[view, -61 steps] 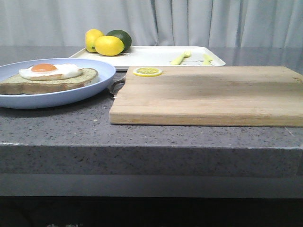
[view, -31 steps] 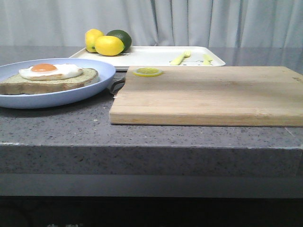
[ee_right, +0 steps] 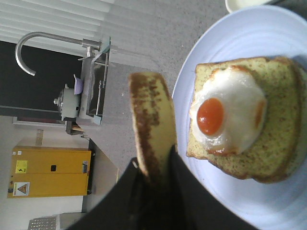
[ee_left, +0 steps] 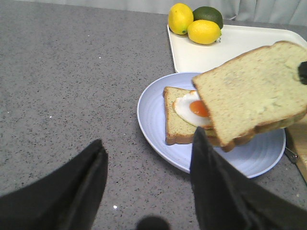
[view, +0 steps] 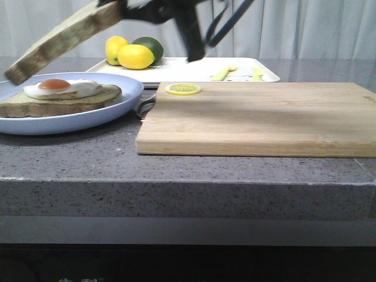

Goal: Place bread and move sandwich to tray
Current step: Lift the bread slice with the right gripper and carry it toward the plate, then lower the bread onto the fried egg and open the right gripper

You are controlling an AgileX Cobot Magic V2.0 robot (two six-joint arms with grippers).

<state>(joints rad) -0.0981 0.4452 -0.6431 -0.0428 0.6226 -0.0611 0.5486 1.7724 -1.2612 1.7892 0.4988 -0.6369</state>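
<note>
bread [ee_right: 152, 129] clamped edge-on between right gripper [ee_right: 156, 179] fingers, tilted above sandwich [ee_left: 184, 117] — left gripper [ee_left: 146, 184] fingers apart

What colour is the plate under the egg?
Pale blue plate, clearest in the left wrist view.

The bread [view: 61, 36], a thick squarish slice with brown crust and a pale greenish-tan face, hangs tilted in the upper left of the front view, its lower end dipping toward the frame's left edge, above the sandwich and not touching it. The sandwich [view: 59, 97], a brown-crusted slice carrying a fried egg with white edge and orange yolk, lies flat at left centre. The tray [view: 194, 69], shallow, cream-white and rimmed with rounded corners, sits level in the upper middle, farther back on the worktop.
</note>
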